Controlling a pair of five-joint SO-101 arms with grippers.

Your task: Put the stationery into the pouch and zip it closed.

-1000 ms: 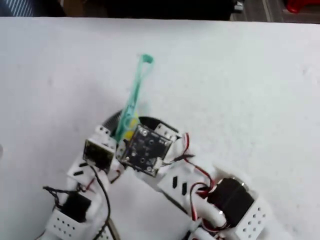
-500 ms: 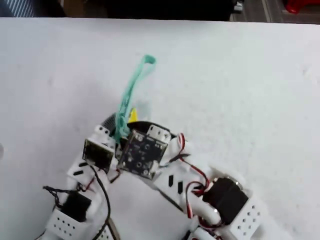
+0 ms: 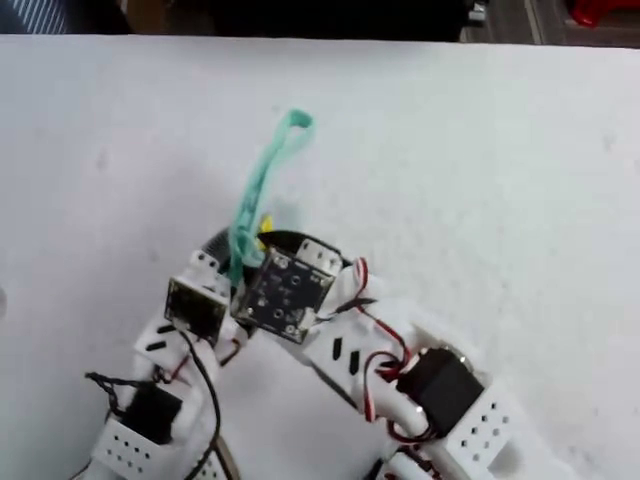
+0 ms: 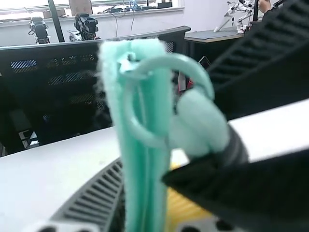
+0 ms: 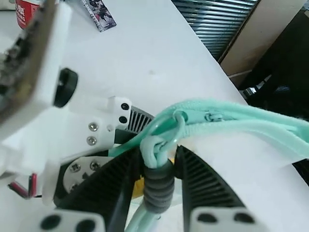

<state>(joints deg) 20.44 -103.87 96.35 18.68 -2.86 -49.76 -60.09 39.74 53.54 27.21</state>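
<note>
Right wrist view: right end effector [image 5: 158, 162] clamped on the zipper pull [image 5: 157, 187] of the teal pouch [image 5: 231, 121] — left end effector [image 5: 129, 131], just beside the pull, clamped on the pouch's edge.

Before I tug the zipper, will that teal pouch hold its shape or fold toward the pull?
Probably floppy: the pouch bows along its length in the high view, so it may bend toward the pull. Thin and fabric-like, so likely light. The zipper pull has a ribbed sleeve, which should resist slipping in the right gripper.

Lab or office: mesh chair [image 4: 58, 92], desk [image 4: 212, 35], cabled gear [image 4: 86, 24] on windowsill [image 4: 111, 11].
</note>
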